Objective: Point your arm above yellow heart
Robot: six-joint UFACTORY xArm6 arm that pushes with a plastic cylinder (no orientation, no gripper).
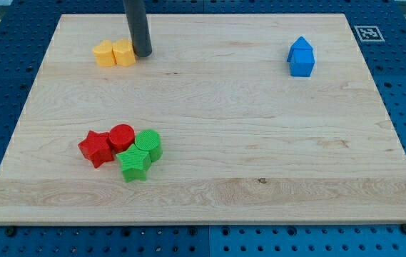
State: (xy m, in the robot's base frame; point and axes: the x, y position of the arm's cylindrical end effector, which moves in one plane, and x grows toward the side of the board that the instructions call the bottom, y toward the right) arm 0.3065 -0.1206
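Observation:
Two yellow blocks sit side by side near the board's top left: a yellow block (pixel 104 53) on the left that looks like the heart, and a yellow block (pixel 124 52) on the right that looks hexagonal. My dark rod comes down from the view's top, and my tip (pixel 143 53) rests on the board just right of the right yellow block, touching or nearly touching it.
A blue triangle and a blue cube sit at the upper right. At the lower left a cluster holds a red star (pixel 96 148), a red cylinder (pixel 122 135), a green cylinder (pixel 148 143) and a green star (pixel 134 163). The wooden board (pixel 260 143) lies on a blue pegboard table.

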